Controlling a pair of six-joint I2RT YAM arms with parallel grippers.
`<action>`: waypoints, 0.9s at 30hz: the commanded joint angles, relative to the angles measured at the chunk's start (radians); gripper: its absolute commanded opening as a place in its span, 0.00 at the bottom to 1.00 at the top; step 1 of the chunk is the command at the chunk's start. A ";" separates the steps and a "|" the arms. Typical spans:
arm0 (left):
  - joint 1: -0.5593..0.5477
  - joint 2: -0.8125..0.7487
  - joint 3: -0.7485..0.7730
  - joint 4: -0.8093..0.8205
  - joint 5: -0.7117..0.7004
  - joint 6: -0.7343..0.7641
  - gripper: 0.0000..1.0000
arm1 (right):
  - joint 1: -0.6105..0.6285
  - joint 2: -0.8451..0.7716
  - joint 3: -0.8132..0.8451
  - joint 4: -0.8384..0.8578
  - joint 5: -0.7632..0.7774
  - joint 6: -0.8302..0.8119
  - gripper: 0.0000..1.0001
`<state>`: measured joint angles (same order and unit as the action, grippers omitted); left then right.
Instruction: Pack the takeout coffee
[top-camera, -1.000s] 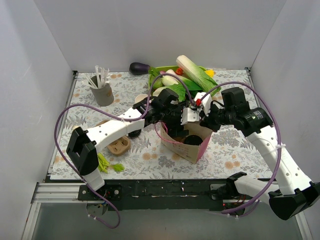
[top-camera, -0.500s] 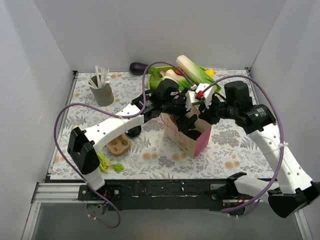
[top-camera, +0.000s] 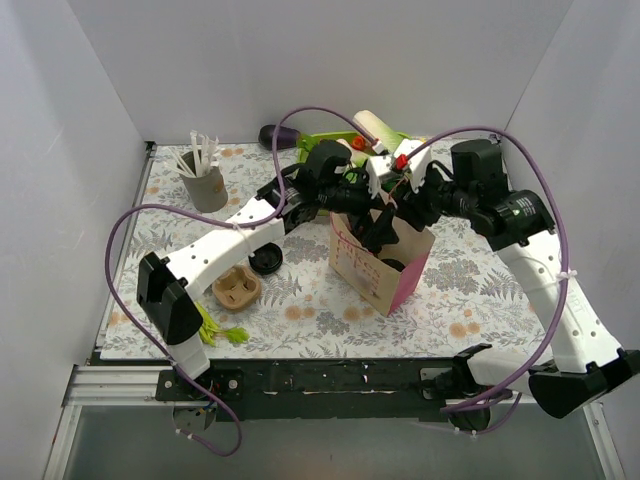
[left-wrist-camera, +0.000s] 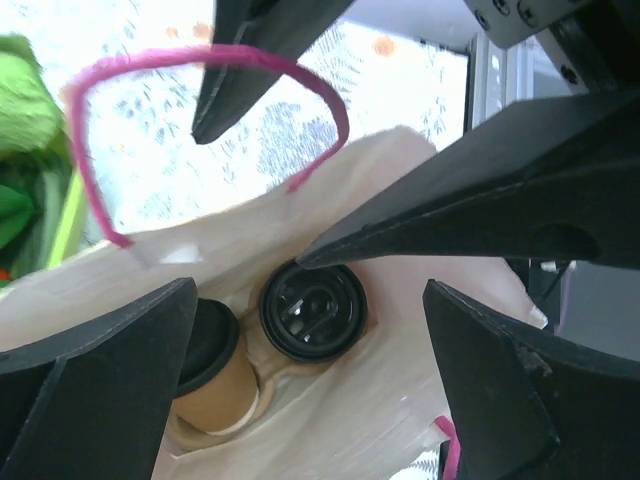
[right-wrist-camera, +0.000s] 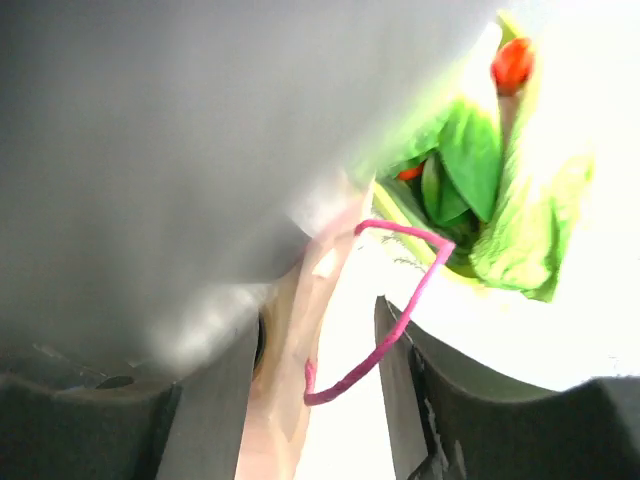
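Two lidded coffee cups (left-wrist-camera: 313, 308) are sitting in a pulp tray (left-wrist-camera: 262, 372) inside the paper bag (top-camera: 375, 275) at the centre of the worktop (top-camera: 130, 290), one at the other's 10 o'clock. Left claw (left-wrist-camera: 310, 300) is hovering over the bag's mouth, spread wide and gripping nothing. Right claw (right-wrist-camera: 310, 380), fingers apart, is straddling the pink handle (right-wrist-camera: 416, 290), apparently to hold the bag open.

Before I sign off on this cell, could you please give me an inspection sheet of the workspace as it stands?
Surface: floral-patterned table.
Job's things: two black-lidded cups inside the paper bag; another black lid on the table, cup beneath unclear.
Clutter: pulp tray, grey cup of sticks, vegetables at the back.
Fingers: left fingers wide open above the bag; right fingers apart by the pink handle.
Cables: purple cables loop over both arms.
Surroundings: white walls on three sides.
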<state>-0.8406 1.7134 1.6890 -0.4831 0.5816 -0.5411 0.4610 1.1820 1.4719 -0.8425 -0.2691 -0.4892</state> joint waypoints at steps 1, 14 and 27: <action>0.055 -0.090 0.188 0.187 0.003 -0.102 0.98 | 0.018 0.011 0.099 -0.219 0.016 -0.060 0.61; 0.264 -0.072 0.449 -0.011 -0.235 0.035 0.98 | -0.028 0.034 0.358 -0.112 0.131 0.095 0.77; 0.623 0.016 0.545 -0.272 -0.414 0.060 0.98 | -0.334 0.196 0.442 -0.021 0.038 0.199 0.78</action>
<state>-0.2695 1.7546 2.2646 -0.6605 0.2306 -0.4759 0.1684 1.3476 1.8580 -0.9009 -0.1204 -0.3473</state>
